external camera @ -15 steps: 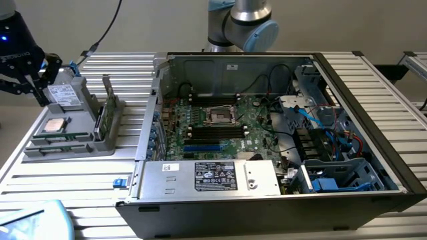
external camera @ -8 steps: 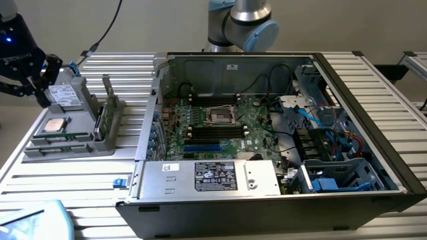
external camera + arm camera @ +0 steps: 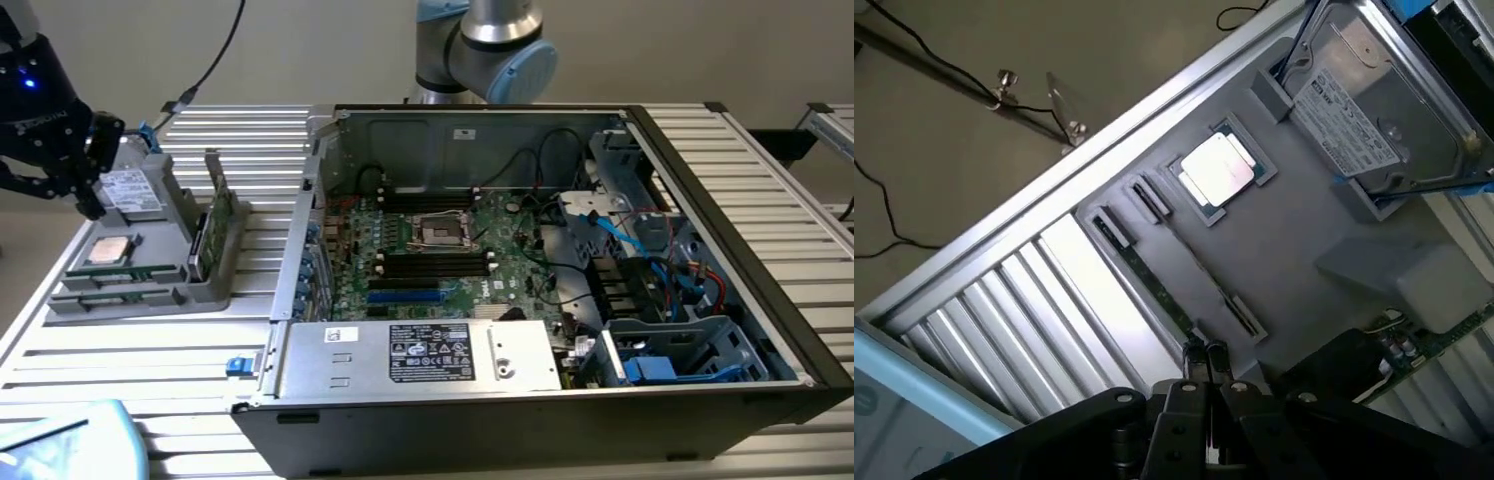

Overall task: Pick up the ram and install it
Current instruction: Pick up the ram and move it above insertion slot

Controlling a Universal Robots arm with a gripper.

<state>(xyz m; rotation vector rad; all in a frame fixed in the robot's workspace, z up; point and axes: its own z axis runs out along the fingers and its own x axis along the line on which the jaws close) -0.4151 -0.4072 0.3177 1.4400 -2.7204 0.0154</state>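
Two ram sticks stand on edge in slots of the grey tray (image 3: 160,300) on the exterior view's left: one ram stick (image 3: 130,273) (image 3: 1154,285) and a second (image 3: 114,297) (image 3: 1199,262) beside it. My black gripper (image 3: 67,190) (image 3: 1205,358) hangs above the tray's far end with its fingertips together and nothing between them. In the wrist view the fingertips hover over one end of the two sticks, apart from them. The open computer case (image 3: 747,330) shows the motherboard's black ram slots (image 3: 434,265).
The tray also holds a silver processor chip (image 3: 107,250) (image 3: 1219,168), a hard drive (image 3: 130,188) (image 3: 1374,110) and an upright broader green card (image 3: 214,225). Cables and a drive cage (image 3: 667,350) crowd the case's right side. Ribbed metal table (image 3: 134,370) surrounds everything.
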